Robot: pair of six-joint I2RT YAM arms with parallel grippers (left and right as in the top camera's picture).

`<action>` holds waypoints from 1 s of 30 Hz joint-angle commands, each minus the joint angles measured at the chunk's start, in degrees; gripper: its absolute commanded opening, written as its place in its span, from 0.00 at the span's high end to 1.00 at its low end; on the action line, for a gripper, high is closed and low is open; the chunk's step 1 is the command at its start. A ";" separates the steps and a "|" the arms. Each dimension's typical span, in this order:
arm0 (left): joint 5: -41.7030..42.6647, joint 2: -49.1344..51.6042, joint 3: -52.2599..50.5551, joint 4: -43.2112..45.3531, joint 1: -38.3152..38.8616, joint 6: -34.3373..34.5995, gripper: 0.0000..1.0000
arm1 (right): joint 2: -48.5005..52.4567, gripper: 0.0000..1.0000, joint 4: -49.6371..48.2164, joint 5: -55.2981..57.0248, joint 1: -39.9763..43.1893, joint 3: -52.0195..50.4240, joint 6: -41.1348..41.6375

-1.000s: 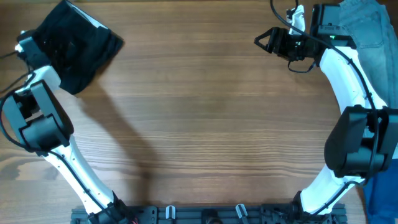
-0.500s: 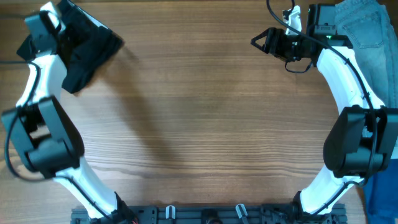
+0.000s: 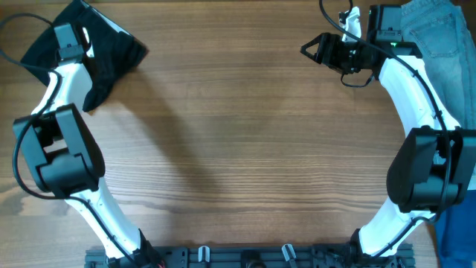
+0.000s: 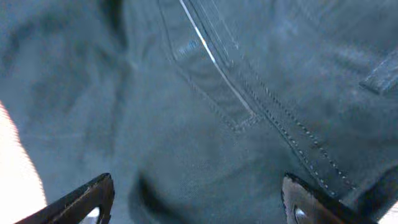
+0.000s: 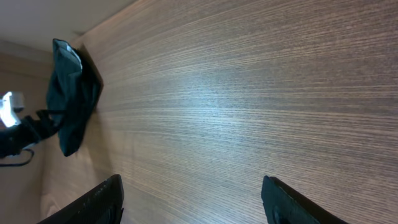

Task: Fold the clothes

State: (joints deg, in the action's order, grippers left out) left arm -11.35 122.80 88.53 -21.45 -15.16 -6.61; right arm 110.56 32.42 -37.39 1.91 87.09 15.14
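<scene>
The black shorts [image 3: 111, 56] lie bunched at the table's far left corner, with a pale strip of lining showing at their top edge. My left gripper [image 3: 76, 33] hovers right over them, open. In the left wrist view dark fabric with stitched seams [image 4: 205, 93] fills the frame between the spread fingers [image 4: 199, 205]. My right gripper [image 3: 312, 49] is open and empty over bare wood at the far right. In the right wrist view [image 5: 196, 202] the shorts [image 5: 71, 99] show far off at the left.
Light blue jeans [image 3: 439, 37] lie at the far right corner, behind the right arm. A dark blue garment [image 3: 455, 231] sits at the right edge near the front. The wooden table [image 3: 245, 149] lies between the arms.
My left arm has swung from the left side of the shorts to right over them. The shorts' left part looks shifted. The right arm has barely moved.
</scene>
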 commanded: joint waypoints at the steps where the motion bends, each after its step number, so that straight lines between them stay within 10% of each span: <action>1: -1.09 2.95 -0.50 -1.90 0.31 -0.90 0.34 | 0.59 0.28 0.09 0.52 -0.20 -0.52 1.05; 6: 1.20 6.49 -0.50 -3.54 0.33 -0.42 0.84 | 0.59 0.27 -0.15 0.55 -0.20 -0.52 1.46; 9: 5.42 8.31 -0.50 -3.56 0.74 3.89 0.90 | 0.59 0.27 -0.17 0.55 -0.20 -0.52 1.44; 18: 20.50 13.46 -0.50 6.25 3.85 32.74 0.84 | 0.59 0.27 -0.20 0.55 -0.20 -0.52 1.42; 30: 17.29 15.54 -0.50 28.09 11.47 36.04 0.60 | 0.59 0.27 0.15 0.57 -0.20 -0.52 1.40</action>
State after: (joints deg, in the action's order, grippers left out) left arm 3.25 134.67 90.04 4.91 -4.97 27.40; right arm 110.56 32.42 -37.21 1.91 87.09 16.27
